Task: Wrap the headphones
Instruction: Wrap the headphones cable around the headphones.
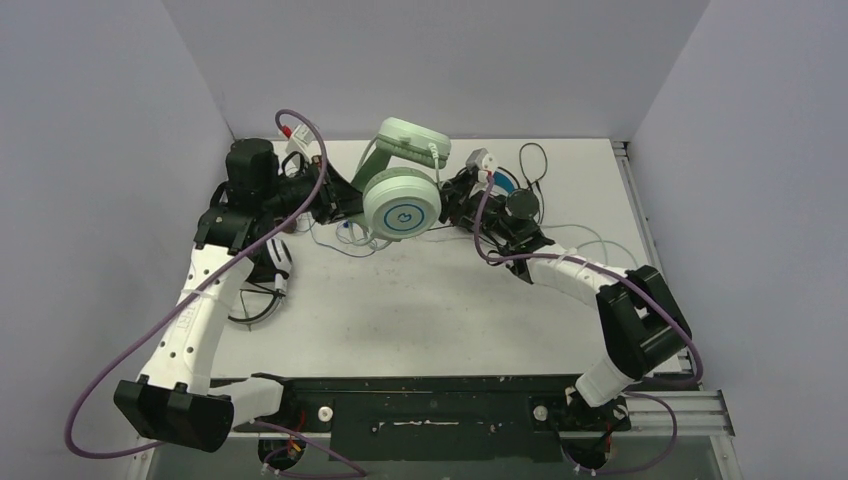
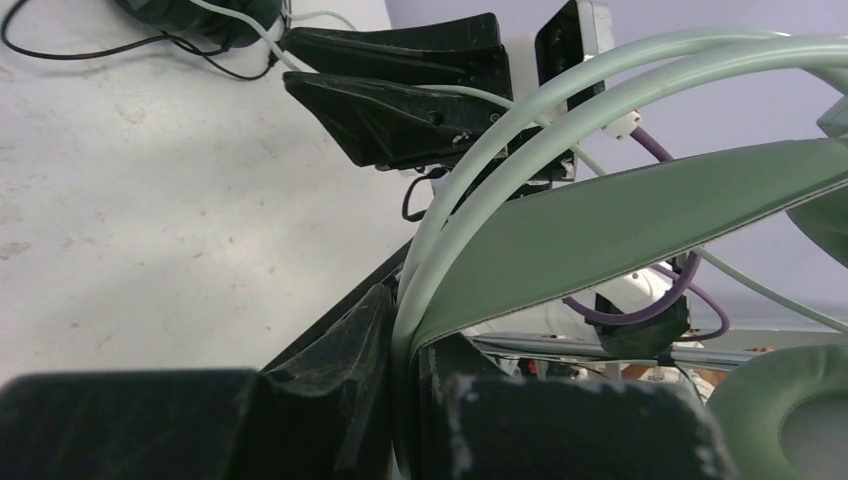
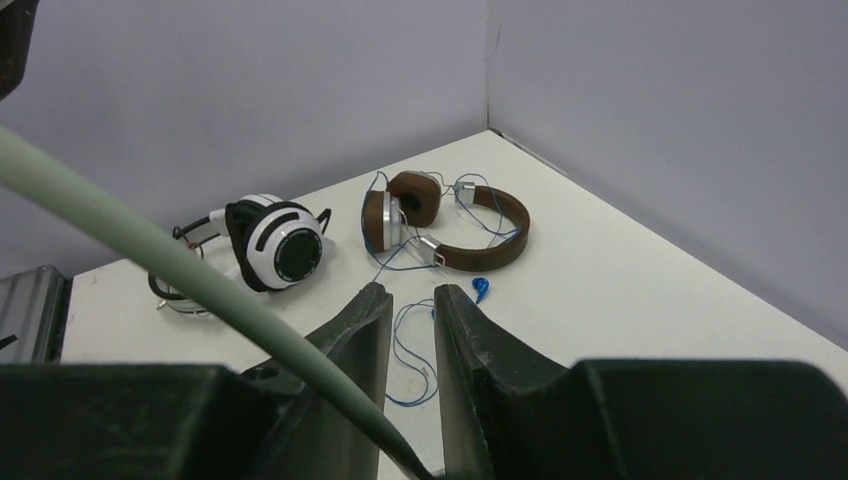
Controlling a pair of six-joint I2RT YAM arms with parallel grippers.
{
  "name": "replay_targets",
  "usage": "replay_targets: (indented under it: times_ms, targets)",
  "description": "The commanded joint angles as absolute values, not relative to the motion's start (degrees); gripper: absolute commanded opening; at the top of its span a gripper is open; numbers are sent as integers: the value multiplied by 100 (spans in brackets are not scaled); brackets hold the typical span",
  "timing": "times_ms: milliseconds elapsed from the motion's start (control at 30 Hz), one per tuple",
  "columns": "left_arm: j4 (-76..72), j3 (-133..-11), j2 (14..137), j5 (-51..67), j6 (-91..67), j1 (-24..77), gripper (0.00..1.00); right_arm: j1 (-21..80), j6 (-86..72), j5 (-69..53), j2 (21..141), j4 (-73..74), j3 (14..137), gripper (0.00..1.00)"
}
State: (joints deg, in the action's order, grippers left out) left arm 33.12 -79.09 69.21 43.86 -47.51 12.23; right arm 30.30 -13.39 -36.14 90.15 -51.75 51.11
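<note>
Top external view: the mint green headset [image 1: 402, 205] is hanging over the surface [image 1: 420, 320] between both arms. Left gripper [image 2: 405, 335] is clamping its jaws on the headband [image 2: 640, 210]. Right gripper [image 3: 412, 295] is showing narrow jaws with the pale cord [image 3: 150, 240] running between them; whether it's pinched, can't tell. White striped headset [image 3: 280, 245] and brown headset [image 3: 450, 225] are lying side by side.

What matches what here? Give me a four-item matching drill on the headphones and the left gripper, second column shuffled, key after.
1 mint headphones
2 brown headphones
3 white headphones
4 left gripper

a lies on the table, blue cord loose around it
b shut on a mint headband
c raised above the table
d lies on the table, black stripes on its cup

Pairs: 1-c, 2-a, 3-d, 4-b
</note>
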Motion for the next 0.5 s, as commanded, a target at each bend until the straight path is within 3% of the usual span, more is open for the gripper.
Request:
replay_targets:
  times_ms: [0, 300, 467]
  targets:
    - [2208, -7830, 6697, 5033, -5299, 1236, 0, 3082, -1716, -3902, 9165, -5476, 5412, 22]
    - [1144, -7316, 6636, 5014, -5963, 1610, 0, 3253, -1829, -3999, 9343, -5457, 5396, 0]
    - [854, -7247, 6700, 4696, -6098, 2035, 0, 3359, -1941, -4008, 9452, -5337, 5413, 0]
